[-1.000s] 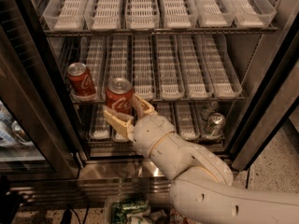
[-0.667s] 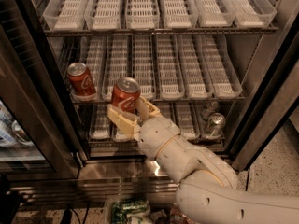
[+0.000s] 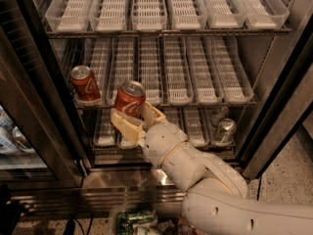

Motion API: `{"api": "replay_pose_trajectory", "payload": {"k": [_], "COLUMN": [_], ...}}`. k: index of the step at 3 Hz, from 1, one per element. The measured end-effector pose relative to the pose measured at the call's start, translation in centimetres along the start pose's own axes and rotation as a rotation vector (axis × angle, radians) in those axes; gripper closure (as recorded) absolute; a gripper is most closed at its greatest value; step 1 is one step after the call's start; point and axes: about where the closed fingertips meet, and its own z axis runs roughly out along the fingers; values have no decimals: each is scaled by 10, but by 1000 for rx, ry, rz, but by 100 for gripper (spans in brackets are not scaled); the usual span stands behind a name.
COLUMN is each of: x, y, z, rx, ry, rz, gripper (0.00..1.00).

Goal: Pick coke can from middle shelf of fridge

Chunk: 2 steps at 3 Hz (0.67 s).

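Observation:
The fridge (image 3: 274, 126) stands open with its wire shelves in view. My gripper (image 3: 134, 115) is shut on a red coke can (image 3: 130, 98) and holds it tilted, just in front of the middle shelf (image 3: 195, 101) at its left part. A second red coke can (image 3: 84, 84) stands upright in the leftmost tray of that shelf. The cream fingers (image 3: 124, 125) clasp the lower half of the held can.
A plain silver can (image 3: 226, 129) stands on the lower shelf at the right. The top shelf (image 3: 166, 31) holds bare clear trays. The dark door frame (image 3: 44, 97) runs down the left side. A green packet (image 3: 137, 221) lies in a clear bin below.
The gripper has drawn the held coke can a little to the right and outward from the shelf, and the can now tilts more. The second coke can has not moved.

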Motion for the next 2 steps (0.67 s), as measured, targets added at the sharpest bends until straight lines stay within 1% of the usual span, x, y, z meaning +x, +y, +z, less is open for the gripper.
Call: {"api": "replay_pose_trajectory", "payload": {"k": [1, 2], "x": [0, 0], "y": [-2, -15], "z": [-1, -11], "rx": [-13, -18], "ry": [41, 139], "rz": [24, 21], "gripper": [100, 100]}}
